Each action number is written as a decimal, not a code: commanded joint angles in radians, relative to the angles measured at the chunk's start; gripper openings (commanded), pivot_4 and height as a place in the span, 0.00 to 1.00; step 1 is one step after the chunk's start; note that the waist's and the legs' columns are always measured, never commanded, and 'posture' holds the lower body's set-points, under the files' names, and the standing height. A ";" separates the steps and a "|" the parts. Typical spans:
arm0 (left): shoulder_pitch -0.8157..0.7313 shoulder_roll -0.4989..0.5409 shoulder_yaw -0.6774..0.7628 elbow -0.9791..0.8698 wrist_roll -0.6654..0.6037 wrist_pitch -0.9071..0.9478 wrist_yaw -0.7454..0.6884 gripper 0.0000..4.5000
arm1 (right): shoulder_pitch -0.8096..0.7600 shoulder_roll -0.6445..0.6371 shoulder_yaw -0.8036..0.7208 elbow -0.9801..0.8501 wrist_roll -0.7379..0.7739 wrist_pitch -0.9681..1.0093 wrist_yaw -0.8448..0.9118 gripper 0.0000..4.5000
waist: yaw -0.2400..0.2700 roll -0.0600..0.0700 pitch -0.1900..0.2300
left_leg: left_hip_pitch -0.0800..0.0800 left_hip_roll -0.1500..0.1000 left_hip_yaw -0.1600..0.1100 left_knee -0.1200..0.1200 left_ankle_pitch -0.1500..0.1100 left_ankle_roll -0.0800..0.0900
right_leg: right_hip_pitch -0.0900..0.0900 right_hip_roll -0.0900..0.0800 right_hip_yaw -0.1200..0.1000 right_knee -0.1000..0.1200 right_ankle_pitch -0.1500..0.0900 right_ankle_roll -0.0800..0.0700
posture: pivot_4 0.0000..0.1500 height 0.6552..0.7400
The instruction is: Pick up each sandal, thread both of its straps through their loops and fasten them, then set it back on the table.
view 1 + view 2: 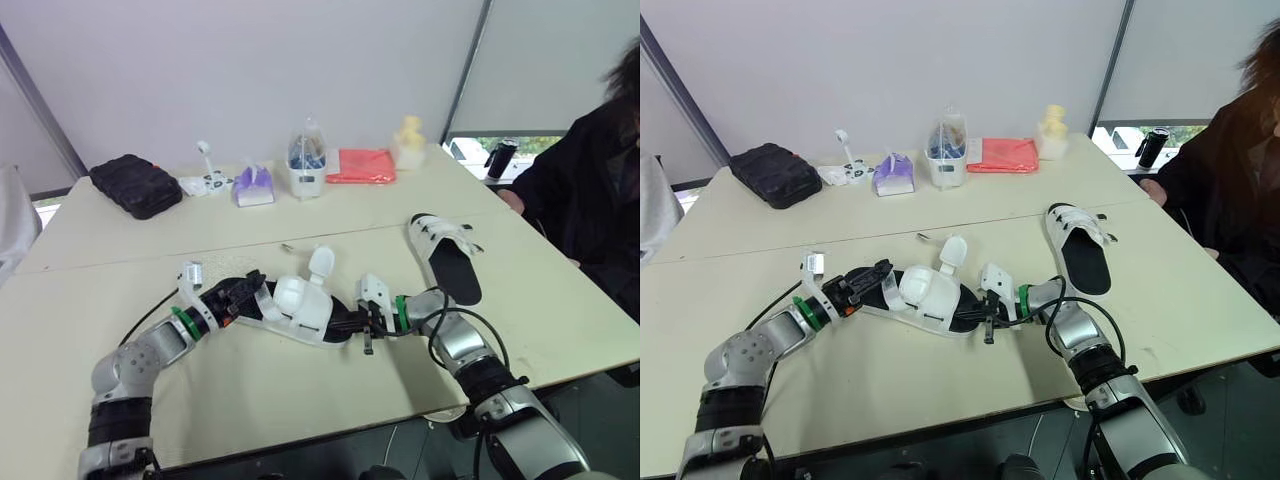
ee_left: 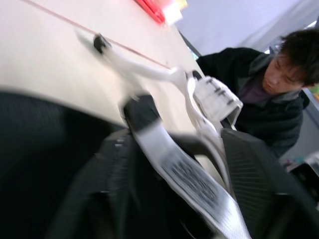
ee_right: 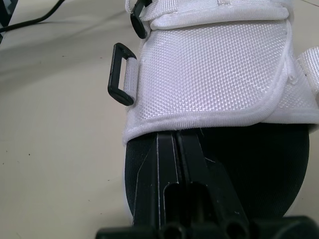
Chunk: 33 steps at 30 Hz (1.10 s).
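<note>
A white-strapped sandal with a black sole lies low over the table's middle, between my two grippers. My left gripper is closing at its heel end. In the left wrist view a white strap runs past a ribbed finger. My right gripper is at the toe end. Its fingers are pressed together over the black footbed, tips touching the edge of the white front band. A black loop sticks out beside that band, and one strap flap stands up loose. A second sandal lies flat at the right.
Along the far edge stand a black case, a small white gadget, a purple tissue pack, a clear container, a red cloth and a yellow figure. A person in dark clothes sits at the table's right side.
</note>
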 commanded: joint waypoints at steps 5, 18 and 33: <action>-0.061 0.025 0.007 -0.022 -0.008 -0.009 -0.079 0.01 | 0.044 -0.012 0.048 0.050 -0.066 0.036 -0.013 0.00 | 0.000 0.000 0.000 | 0.000 0.000 0.000 0.000 0.000 0.000 | 0.000 0.000 0.000 0.000 0.000 0.000 | 1.00 1.00; -0.057 0.212 -0.035 -0.398 -0.233 0.217 -0.220 0.01 | 0.039 -0.009 0.050 0.059 -0.067 0.032 -0.018 0.00 | -0.004 0.000 0.001 | 0.000 0.000 0.000 -0.001 0.000 0.000 | 0.000 0.000 0.000 0.000 0.000 0.000 | 1.00 1.00; -0.333 0.157 -0.244 0.160 0.162 -0.109 -0.410 0.01 | 0.060 -0.003 0.065 0.025 -0.068 0.040 -0.021 0.00 | -0.003 0.000 0.001 | 0.000 0.000 0.000 -0.001 0.001 -0.001 | -0.001 0.001 0.000 0.000 0.000 0.000 | 1.00 1.00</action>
